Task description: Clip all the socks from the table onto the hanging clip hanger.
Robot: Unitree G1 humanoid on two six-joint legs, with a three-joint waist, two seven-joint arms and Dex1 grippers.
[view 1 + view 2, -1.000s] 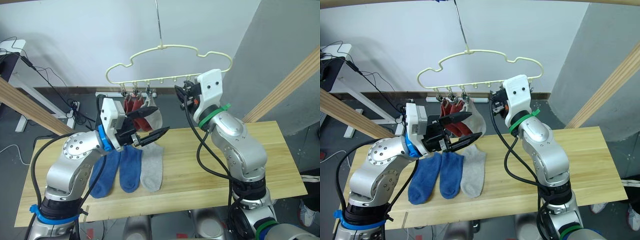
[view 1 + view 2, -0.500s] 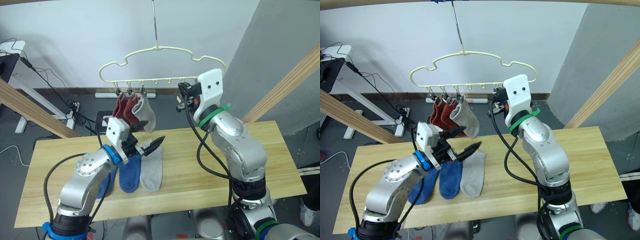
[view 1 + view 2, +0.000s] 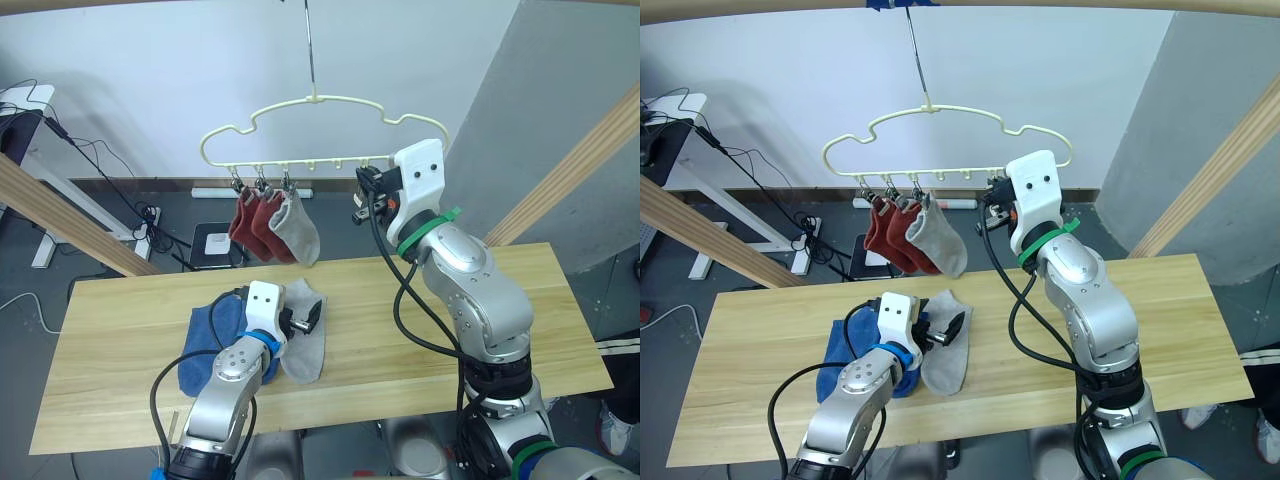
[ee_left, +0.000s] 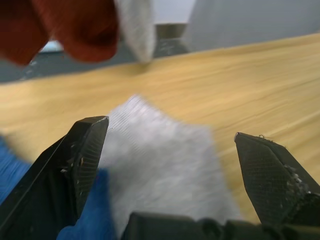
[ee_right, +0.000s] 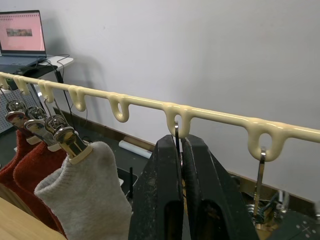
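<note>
The pale yellow clip hanger (image 3: 322, 99) hangs above the table (image 3: 520, 310). Two rust red socks (image 3: 250, 222) and one grey sock (image 3: 298, 230) are clipped at its left end. On the table lie a grey sock (image 3: 306, 352) and blue socks (image 3: 203, 338), the blue ones partly under my left arm. My left gripper (image 4: 172, 131) is open just above the flat grey sock (image 4: 160, 170), one finger to each side. My right gripper (image 5: 181, 144) is shut on a thin metal clip hanging from the hanger's bar (image 5: 145, 104).
Slanted wooden beams stand at the left (image 3: 60, 215) and right (image 3: 570, 170) of the table. Cables and a power strip (image 3: 150, 215) lie on the floor behind. The table's right half (image 3: 540, 330) is bare wood.
My left arm has dropped from near the hanging socks down to the table, its open gripper now over the flat grey sock. The hanger swung slightly. The right arm held still.
</note>
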